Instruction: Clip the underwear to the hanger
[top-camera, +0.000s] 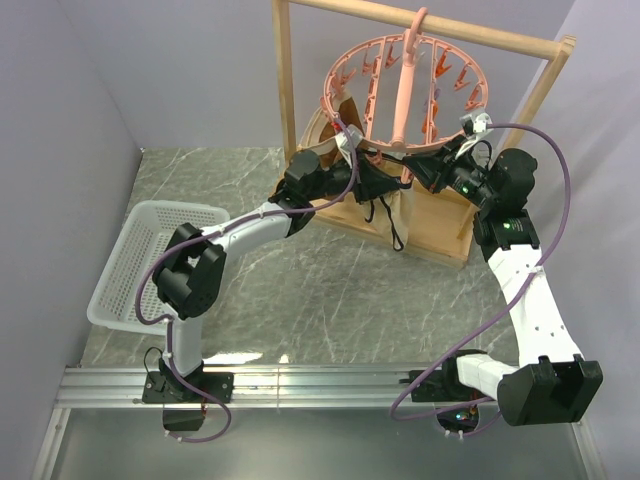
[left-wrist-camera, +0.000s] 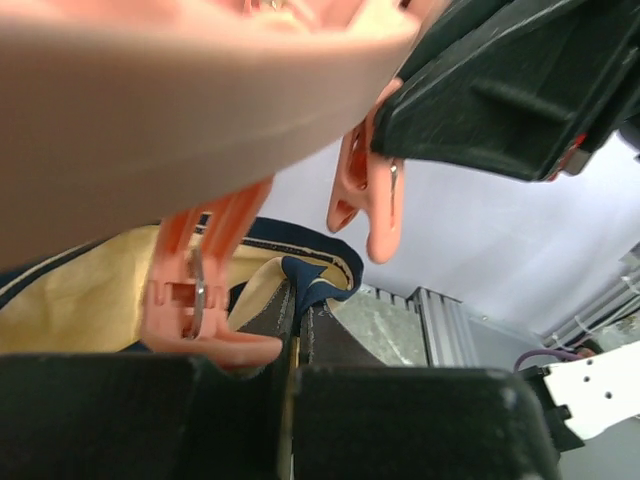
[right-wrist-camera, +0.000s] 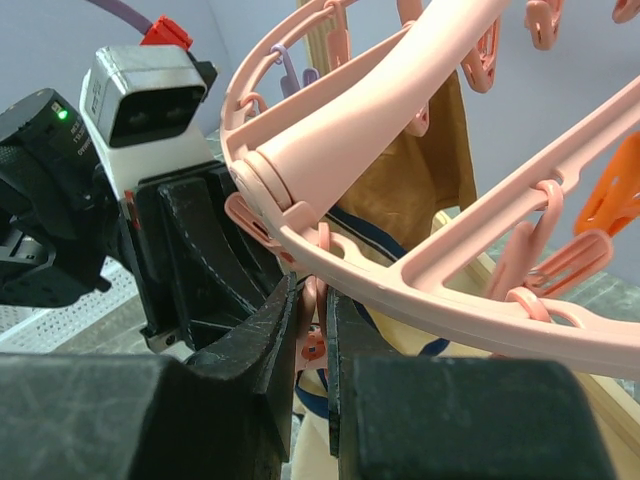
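The pink hanger hangs by its hook from the wooden rack bar. The tan underwear with dark trim hangs below the ring's near edge. My left gripper is shut on the underwear's trimmed edge, right under a pink clip peg. My right gripper faces it from the right. In the right wrist view my right gripper is shut on a clip peg under the hanger ring. The underwear shows behind it.
A darker brown garment is clipped at the hanger's left and shows in the right wrist view. The wooden rack frame stands on a wooden base. A white mesh basket sits at the left.
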